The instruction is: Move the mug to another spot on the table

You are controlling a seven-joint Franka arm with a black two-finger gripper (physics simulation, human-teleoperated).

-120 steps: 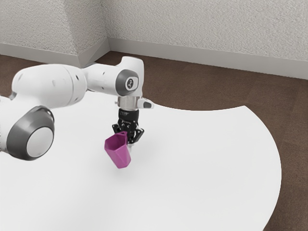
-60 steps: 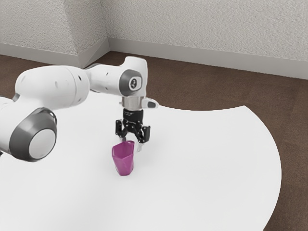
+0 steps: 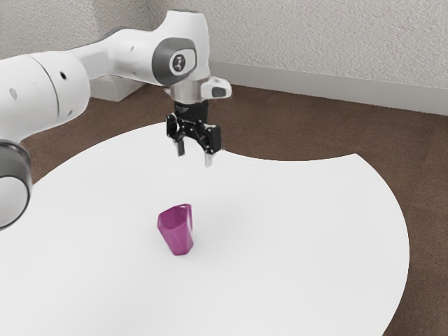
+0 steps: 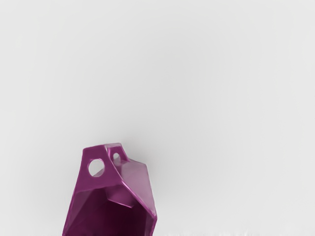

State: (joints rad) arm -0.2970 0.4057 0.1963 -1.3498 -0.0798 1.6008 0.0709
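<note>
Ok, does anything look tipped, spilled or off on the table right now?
Nothing stands out. The purple mug stands upright on the white table, nothing spilled near it; the open gripper hangs above, clear of it.

Purple faceted mug (image 3: 177,229) stands alone on white table (image 3: 294,231), mouth up, narrower at base. Gripper (image 3: 194,158) hangs above & behind it, well apart, fingers pointing down w/ a gap between them, nothing held. White arm (image 3: 105,56) comes in from exterior view's upper left. Table edge curves in at far side; dark brown floor (image 3: 315,126) & pale wall (image 3: 315,35) beyond.
</note>
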